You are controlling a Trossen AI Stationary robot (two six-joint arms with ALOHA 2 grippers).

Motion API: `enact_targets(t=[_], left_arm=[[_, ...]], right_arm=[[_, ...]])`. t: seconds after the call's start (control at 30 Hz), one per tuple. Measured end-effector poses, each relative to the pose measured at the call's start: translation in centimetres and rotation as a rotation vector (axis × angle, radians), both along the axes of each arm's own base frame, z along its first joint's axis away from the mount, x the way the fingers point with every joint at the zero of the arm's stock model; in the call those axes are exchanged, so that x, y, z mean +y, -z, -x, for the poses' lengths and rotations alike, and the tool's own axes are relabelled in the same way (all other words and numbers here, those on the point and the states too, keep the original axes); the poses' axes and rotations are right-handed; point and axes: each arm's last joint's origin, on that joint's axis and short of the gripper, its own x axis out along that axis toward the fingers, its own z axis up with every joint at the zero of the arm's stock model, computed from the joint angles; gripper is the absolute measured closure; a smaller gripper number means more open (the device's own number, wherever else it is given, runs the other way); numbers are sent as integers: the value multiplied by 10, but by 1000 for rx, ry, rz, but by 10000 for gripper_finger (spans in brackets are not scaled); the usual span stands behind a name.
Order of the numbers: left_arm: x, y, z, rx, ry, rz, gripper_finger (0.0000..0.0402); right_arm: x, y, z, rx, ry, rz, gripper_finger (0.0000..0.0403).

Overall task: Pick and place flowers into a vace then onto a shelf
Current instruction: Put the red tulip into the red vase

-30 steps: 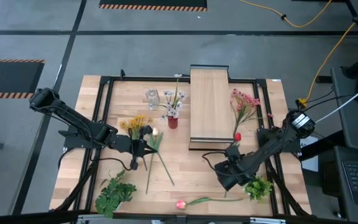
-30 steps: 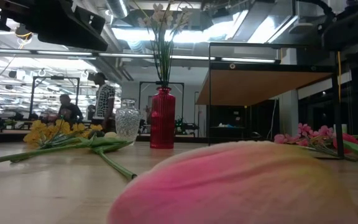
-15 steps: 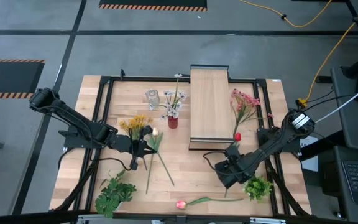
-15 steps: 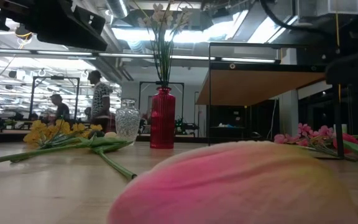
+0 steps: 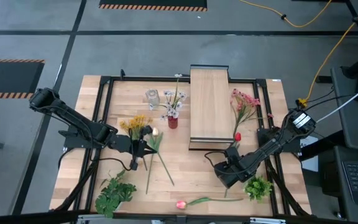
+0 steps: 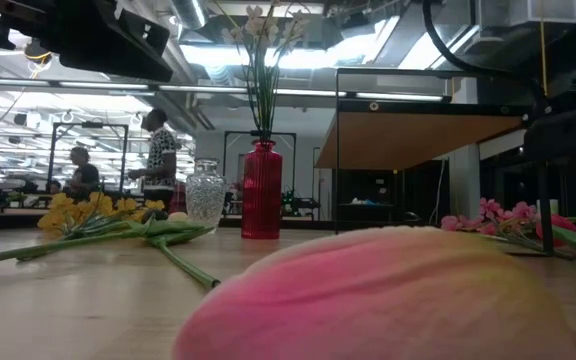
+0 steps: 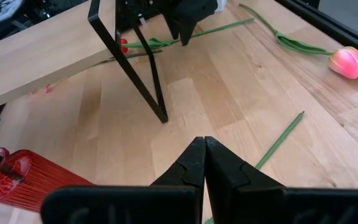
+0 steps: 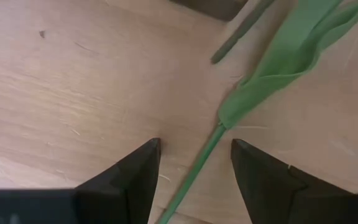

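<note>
While the table (image 5: 191, 165) fills most of our high view, we find the shelf (image 5: 210, 102) at its far middle, standing bare. Our left gripper (image 7: 204, 163) hovers over the white tulip's stem left of centre, jaws pressed together with nothing between them. Our right gripper (image 8: 194, 155) sits low near the shelf's front corner, fingers (image 8: 138, 171) parted, a green stem (image 8: 197, 163) lying between them on the wood, ungripped. A red vase (image 5: 173, 122) holds white sprigs (image 5: 174, 106); the clear vase (image 5: 151, 97) stands beside it, empty. Pink blossoms (image 5: 244, 102) lie right of the shelf, a tulip (image 5: 181, 204) at the near edge.
</note>
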Motion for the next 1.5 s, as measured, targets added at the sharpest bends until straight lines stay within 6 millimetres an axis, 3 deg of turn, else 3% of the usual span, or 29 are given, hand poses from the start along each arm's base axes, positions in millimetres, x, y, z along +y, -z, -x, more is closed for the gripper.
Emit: enact_targets(t=[0.27, 0.87, 1.27, 1.5], left_arm=[[0, 0, 0, 0, 0, 1, 399], [0, 0, 0, 0, 0, 1, 397], [0, 0, 0, 0, 0, 1, 397], [0, 0, 0, 1, -4, 10, 400]], right_arm=[[1, 2, -1, 2, 5, -39, 231], [2, 3, 0, 3, 85, -67, 394], [6, -2, 4, -2, 196, -9, 400], [9, -23, 7, 46, 231, 107, 402]])
